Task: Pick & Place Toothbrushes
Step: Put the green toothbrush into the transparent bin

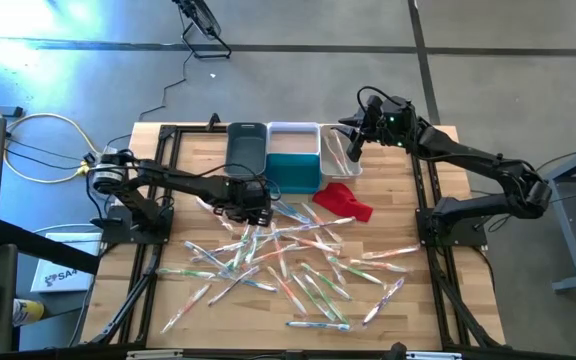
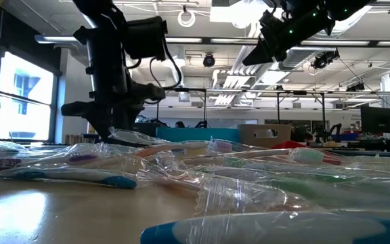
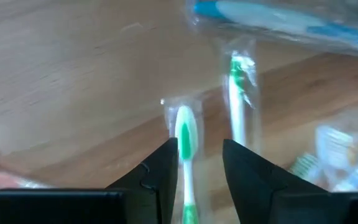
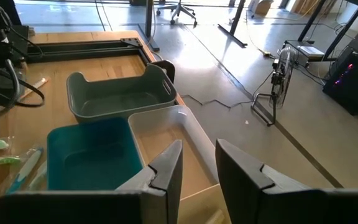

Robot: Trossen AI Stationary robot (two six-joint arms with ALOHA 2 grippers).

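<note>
Many wrapped toothbrushes lie scattered on the wooden table. My left gripper is low over the pile's far left part, pointing steeply down, open. In the left wrist view a green-handled toothbrush in its clear wrapper lies on the wood between the two fingers of my left gripper, nearer to one of them. A second green toothbrush lies just outside the other finger. My right gripper hangs open and empty high above the bins at the far side, and shows the same in its wrist view. My left gripper has one finger right beside the green toothbrush's wrapper, just below the brush head. Whether it touches, I cannot tell. The fingers come from above and straddle the toothbrush, which lies flat on the table.
At the far edge stand a grey bin, a teal bin and a white bin. Another pale bin is under my right gripper. A red cloth lies near the bins. Black frame rails run along both sides.
</note>
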